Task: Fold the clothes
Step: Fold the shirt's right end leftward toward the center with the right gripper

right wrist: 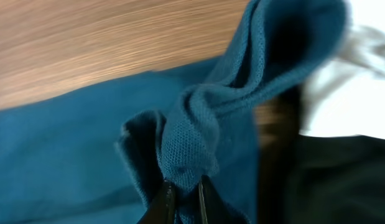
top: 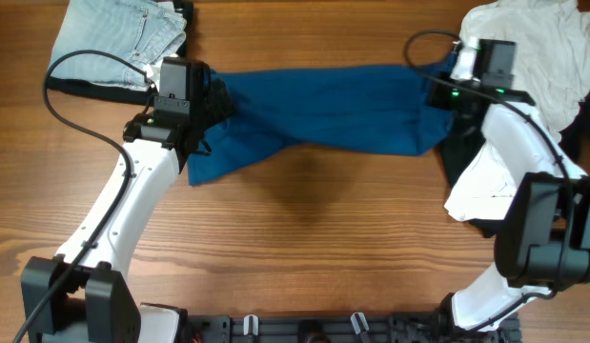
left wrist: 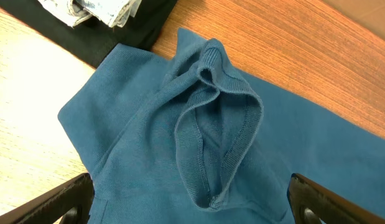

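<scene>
1. A folded denim pile sits in the far left corner of the table, resting on a black cloth. A white heap fills the far right corner. More white fabric lies along the right edge, beside my right arm.
2. The blue garment lies stretched along the far side, mid-table, spanning from one gripper to the other. Its left end touches the black cloth.
3. From overhead, both sets of fingers are hidden under the wrist housings. The right wrist view is blurred at its right side, so I can't make out which cloth is dark there. Dark fabric under the right arm is partly covered.
4. My left arm reaches from the near left corner toward the garment's left end. The left gripper is spread wide, its fingers on either side of a ribbed, looped opening. I can't tell whether they touch the cloth.
5. The right gripper is pinched narrow on a bunched fold of the blue garment at its right end.
</scene>
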You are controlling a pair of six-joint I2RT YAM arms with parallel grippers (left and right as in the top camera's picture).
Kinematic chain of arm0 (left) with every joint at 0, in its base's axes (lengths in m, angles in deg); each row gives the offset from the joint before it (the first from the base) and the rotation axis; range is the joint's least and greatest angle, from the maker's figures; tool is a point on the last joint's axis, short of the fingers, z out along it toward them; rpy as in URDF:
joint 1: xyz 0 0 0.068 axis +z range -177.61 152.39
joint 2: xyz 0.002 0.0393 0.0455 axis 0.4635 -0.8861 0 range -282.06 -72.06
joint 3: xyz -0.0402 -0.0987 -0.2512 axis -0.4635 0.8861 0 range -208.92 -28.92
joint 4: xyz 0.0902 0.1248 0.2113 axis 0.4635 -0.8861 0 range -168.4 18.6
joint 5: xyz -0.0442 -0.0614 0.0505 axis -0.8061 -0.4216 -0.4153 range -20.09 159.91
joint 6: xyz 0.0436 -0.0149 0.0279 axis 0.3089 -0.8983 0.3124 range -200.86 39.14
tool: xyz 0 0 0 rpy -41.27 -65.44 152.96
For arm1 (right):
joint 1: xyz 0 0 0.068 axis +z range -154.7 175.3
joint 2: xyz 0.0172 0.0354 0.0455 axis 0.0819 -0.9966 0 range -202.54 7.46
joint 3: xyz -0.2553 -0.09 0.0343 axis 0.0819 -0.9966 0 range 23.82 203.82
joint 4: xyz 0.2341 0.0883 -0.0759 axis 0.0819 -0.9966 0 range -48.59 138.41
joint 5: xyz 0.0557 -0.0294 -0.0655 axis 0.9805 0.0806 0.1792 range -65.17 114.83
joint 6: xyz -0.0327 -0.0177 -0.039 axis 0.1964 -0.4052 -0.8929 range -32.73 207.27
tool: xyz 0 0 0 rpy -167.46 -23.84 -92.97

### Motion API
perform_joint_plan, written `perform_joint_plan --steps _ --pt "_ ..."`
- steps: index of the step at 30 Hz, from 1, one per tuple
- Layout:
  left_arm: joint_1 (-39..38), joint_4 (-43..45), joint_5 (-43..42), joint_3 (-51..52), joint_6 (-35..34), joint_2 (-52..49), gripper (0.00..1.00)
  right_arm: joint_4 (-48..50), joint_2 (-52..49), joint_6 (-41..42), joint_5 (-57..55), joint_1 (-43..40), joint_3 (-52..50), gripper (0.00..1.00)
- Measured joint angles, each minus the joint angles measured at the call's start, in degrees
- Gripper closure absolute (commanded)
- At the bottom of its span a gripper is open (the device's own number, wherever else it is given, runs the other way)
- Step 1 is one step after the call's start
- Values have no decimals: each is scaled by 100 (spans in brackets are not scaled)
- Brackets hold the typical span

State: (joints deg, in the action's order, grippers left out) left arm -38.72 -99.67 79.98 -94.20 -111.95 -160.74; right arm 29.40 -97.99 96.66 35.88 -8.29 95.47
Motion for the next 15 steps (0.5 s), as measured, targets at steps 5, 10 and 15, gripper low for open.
perform_joint_plan --steps 5,10,15 --pt "0 0 0 0 0 0 0 -136 26 -11 -269 868 17 96" --pt "0 0 0 0 0 0 0 92 26 20 -555 1576 20 96" --pt "0 0 0 0 0 0 0 328 -57 87 -662 2120 20 96"
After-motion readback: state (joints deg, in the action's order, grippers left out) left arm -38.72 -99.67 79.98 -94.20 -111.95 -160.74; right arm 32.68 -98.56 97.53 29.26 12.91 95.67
